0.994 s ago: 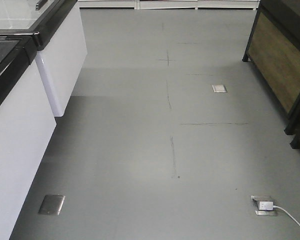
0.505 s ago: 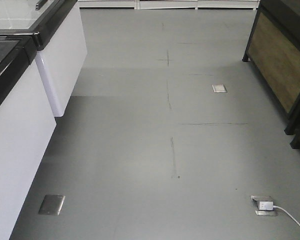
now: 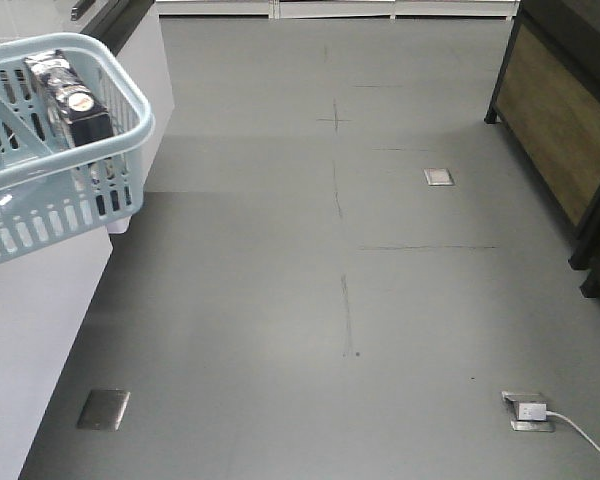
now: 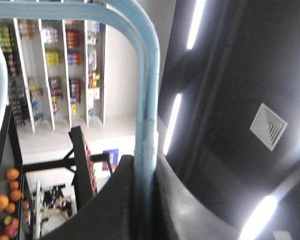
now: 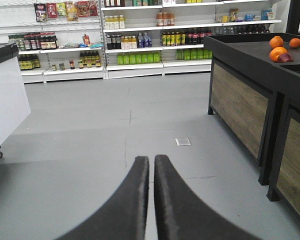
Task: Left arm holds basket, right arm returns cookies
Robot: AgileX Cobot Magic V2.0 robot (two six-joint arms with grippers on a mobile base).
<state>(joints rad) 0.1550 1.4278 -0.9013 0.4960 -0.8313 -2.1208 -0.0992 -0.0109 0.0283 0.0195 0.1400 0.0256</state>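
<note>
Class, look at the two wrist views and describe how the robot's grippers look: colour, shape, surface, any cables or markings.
The right gripper has two long matte black jaws that narrow to rounded tips. The left gripper has two broader dark grey jaws with smooth, slightly glossy curved surfaces. No cables or markings show on either. The arms themselves are out of view.

Nothing legible: the cookies (image 3: pixel 68 97) bear white print (perhaps a logo), too blurred.
</note>
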